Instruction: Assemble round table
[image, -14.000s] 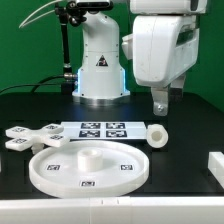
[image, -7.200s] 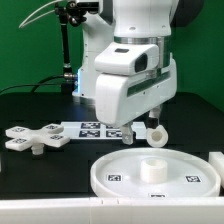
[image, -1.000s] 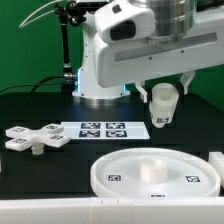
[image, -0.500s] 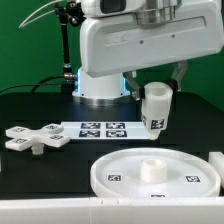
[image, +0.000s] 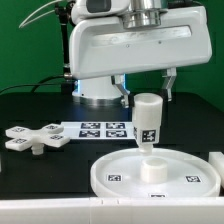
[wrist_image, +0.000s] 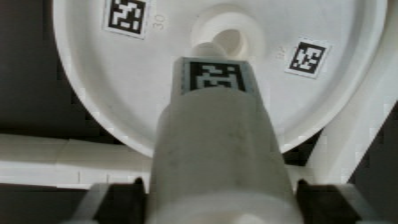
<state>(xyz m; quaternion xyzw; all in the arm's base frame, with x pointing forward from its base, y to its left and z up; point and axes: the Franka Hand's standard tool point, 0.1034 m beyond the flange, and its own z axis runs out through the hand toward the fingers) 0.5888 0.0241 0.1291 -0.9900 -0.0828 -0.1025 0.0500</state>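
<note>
My gripper (image: 147, 98) is shut on the short white cylinder leg (image: 147, 122) and holds it upright above the middle of the large rimmed round disc (image: 118, 165), which lies at the front of the table on the exterior view's right. The leg's lower end hangs a little above the disc's raised central hub (image: 152, 169). In the wrist view the leg (wrist_image: 217, 130) runs out from between my fingers (wrist_image: 123, 198) toward the hub (wrist_image: 224, 40) on the disc (wrist_image: 125, 90). The cross-shaped four-arm piece (image: 34, 139) lies on the exterior view's left.
The marker board (image: 96, 130) lies flat behind the disc, in front of the robot's base (image: 98, 92). A white block (image: 217, 161) sits at the exterior view's right edge next to the disc.
My gripper has carried the leg toward the exterior view's left, and has turned it from tilted to upright over the disc's hub.
</note>
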